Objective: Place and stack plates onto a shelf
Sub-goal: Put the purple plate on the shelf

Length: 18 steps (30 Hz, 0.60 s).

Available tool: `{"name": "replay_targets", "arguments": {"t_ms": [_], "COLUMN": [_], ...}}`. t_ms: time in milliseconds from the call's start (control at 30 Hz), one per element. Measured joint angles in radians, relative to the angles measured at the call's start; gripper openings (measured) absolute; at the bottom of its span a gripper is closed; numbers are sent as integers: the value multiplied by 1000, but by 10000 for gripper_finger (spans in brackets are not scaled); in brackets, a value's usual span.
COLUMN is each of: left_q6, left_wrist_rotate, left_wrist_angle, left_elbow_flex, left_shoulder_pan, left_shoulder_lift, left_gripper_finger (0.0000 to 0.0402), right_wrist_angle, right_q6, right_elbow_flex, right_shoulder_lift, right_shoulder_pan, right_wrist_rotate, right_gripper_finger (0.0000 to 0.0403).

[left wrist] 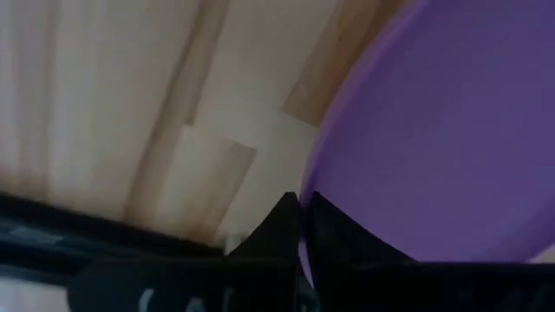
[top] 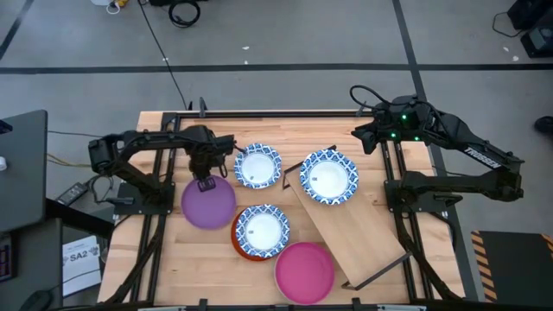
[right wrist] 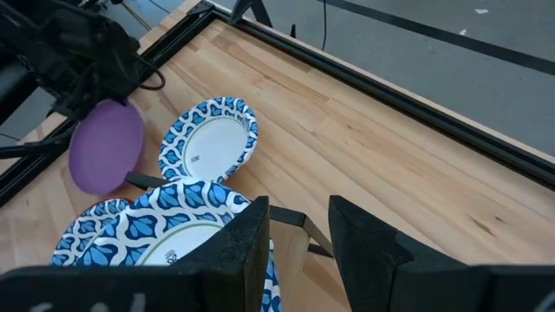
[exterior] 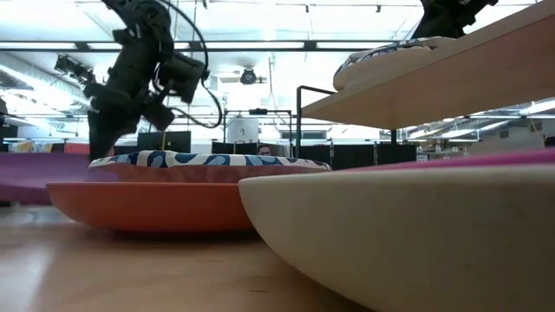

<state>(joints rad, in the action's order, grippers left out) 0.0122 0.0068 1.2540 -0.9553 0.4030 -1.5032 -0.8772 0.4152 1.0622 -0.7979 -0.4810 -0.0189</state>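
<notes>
One plate already lies on the shelf (top: 346, 229); the left hand (top: 206, 179), fingers pinched shut on the purple plate (top: 208, 204) at its rim, grips the edge for lifting off the table (top: 164, 259). Right hand (top: 367, 138) waits part-open near the shelf.

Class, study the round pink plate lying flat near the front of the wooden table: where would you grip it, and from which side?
Grip the pink plate by its thin raised rim, one finger above and one below. It lies flat, so its broad face offers no hold. Probably best to come from its front-left edge, which stands free; the orange-red plate and the light-wood shelf crowd the other sides.
</notes>
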Motion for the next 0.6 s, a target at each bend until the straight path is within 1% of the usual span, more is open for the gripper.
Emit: {"name": "replay_targets", "arguments": {"t_ms": [233, 333, 600], "left_q6": [-25, -25, -26], "left_wrist_rotate": [-67, -72, -71], "left_wrist_angle": [155, 199, 230], "left_elbow_flex": [-169, -247, -456], "left_shoulder_pan": [0, 0, 0], "left_shoulder_lift": [0, 0, 0], "left_gripper_finger": [16, 16, 16], "right_wrist_angle": [0, 0, 1], "right_q6": [0, 0, 0], "right_elbow_flex": [0, 0, 0], "right_shoulder_lift": [0, 0, 0], "right_shoulder_pan": [0, 0, 0], "right_wrist_rotate": [0, 0, 0], "right_gripper_finger": [128, 128, 128]}}
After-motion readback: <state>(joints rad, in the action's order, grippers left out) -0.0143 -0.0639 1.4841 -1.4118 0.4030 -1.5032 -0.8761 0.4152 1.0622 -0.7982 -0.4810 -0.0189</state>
